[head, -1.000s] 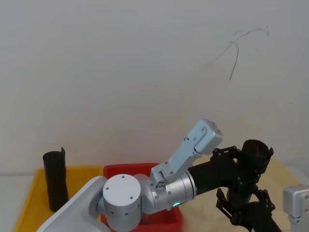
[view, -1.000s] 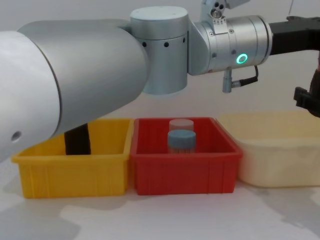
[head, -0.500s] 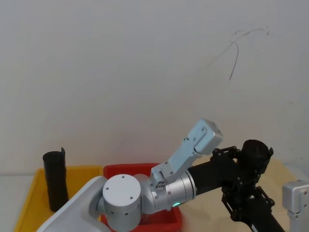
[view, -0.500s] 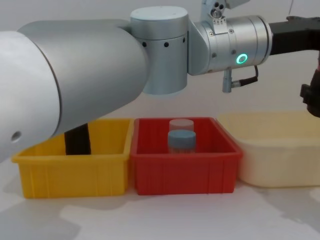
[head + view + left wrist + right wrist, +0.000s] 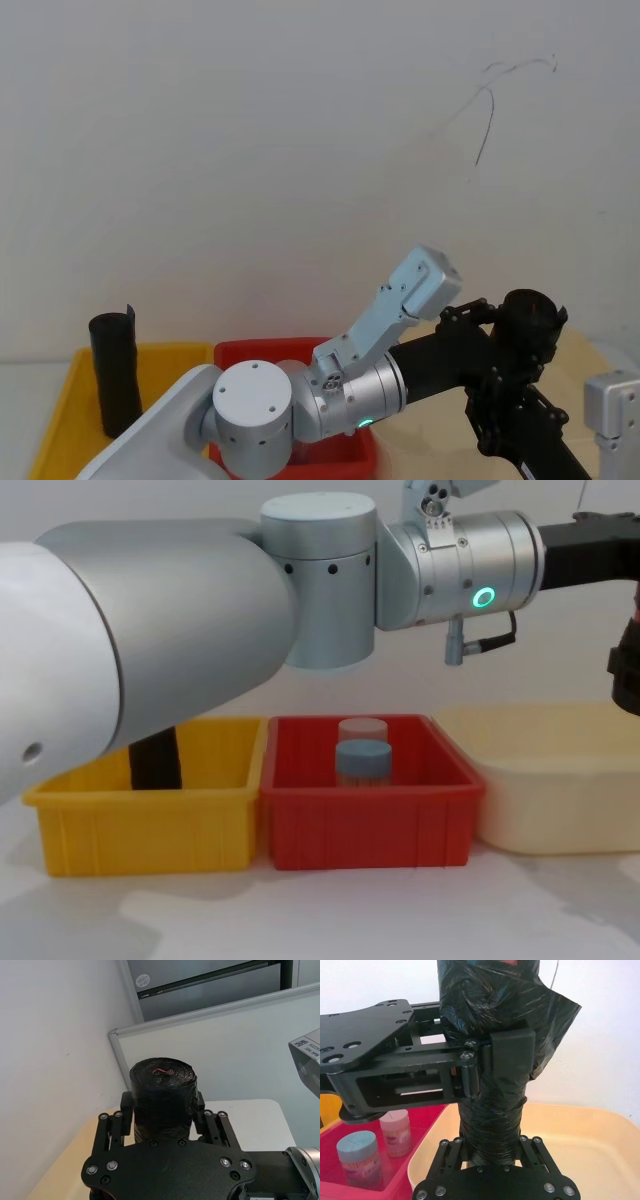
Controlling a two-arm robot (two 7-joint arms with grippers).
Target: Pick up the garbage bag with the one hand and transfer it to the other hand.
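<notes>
Left arm (image 5: 200, 610): silver-grey, green ring (image 5: 484, 597) lit. In the chest view it crosses from 9 o'clock toward 2 o'clock, above the bins.

Bins in the chest view sit side by side. The yellow bin (image 5: 140, 830) is at 8 o'clock, the red bin (image 5: 370, 825) at 6 o'clock and the cream tub (image 5: 540, 800) at 4 o'clock.

Left gripper (image 5: 164, 1110): clenched on the garbage bag (image 5: 162, 1085), one finger pad (image 5: 507, 1057) pressed flat against its side.

Right gripper (image 5: 492, 1142): in the head view it stands at 6 o'clock of the bag, and it rises over the cream tub. The bag's lower end is between the gripper's fingers. It grips the bag.

Garbage bag: a tight black bundle of film, upright, held in the air at 4 o'clock in the head view. A loose flap sticks out near its top.

Black roll (image 5: 115, 375): upright in the yellow bin, at 8 o'clock in the head view.

Jars in the red bin: a blue-lidded jar (image 5: 362, 762) in front, with a pink-lidded jar (image 5: 396, 1132) just behind it.
</notes>
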